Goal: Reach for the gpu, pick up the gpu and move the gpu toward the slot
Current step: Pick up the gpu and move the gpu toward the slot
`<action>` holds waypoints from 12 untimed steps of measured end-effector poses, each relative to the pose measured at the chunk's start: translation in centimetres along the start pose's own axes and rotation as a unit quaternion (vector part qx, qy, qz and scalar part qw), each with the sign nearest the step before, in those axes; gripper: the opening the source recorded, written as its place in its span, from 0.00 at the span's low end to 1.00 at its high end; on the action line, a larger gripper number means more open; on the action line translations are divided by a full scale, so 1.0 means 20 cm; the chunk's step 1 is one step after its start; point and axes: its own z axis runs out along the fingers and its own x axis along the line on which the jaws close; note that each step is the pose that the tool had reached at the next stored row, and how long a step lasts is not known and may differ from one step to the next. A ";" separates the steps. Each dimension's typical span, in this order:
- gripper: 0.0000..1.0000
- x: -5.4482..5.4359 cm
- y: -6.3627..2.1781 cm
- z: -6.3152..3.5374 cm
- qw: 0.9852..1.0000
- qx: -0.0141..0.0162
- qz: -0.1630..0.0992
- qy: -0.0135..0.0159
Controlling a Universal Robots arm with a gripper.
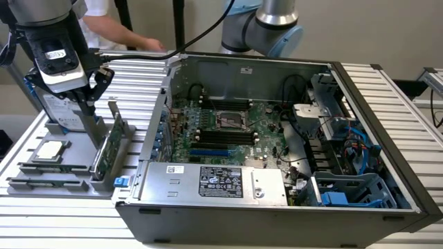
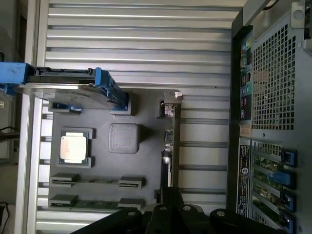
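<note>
The gpu (image 1: 111,141), a thin green card with a silver bracket at its far end, stands on edge in a grey holder tray (image 1: 76,181) at the exterior view's left, outside the computer case. In the wrist view I see the gpu (image 2: 170,141) edge-on, with its bracket nearest the slatted table. My gripper (image 1: 93,130) hangs low over the tray, close beside the card's near end. In the wrist view the gripper (image 2: 170,195) sits right at that end of the card. A blue expansion slot (image 1: 207,153) lies on the motherboard inside the case.
On the same tray stand a silver hard drive with blue rails (image 2: 73,85), a CPU (image 2: 74,147) and two memory sticks (image 2: 97,181). The open computer case (image 1: 277,207) lies to the exterior view's right. A person's arm (image 1: 128,36) is at the back.
</note>
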 end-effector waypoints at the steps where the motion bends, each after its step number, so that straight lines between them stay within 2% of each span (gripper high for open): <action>1: 0.11 0.00 0.000 0.000 1.000 0.000 0.000 0.000; 6: 0.12 0.00 0.000 0.000 1.000 0.000 0.000 0.000; 7: 0.18 0.00 0.000 0.000 1.000 0.000 0.000 0.000; 8: 0.18 0.00 0.000 0.000 1.000 0.000 0.000 0.000; 10: 0.30 0.00 0.000 0.000 1.000 0.000 0.000 0.000; 11: 0.30 0.00 0.000 0.000 1.000 0.000 0.000 0.000; 12: 0.36 0.00 0.000 0.000 1.000 0.000 0.000 0.000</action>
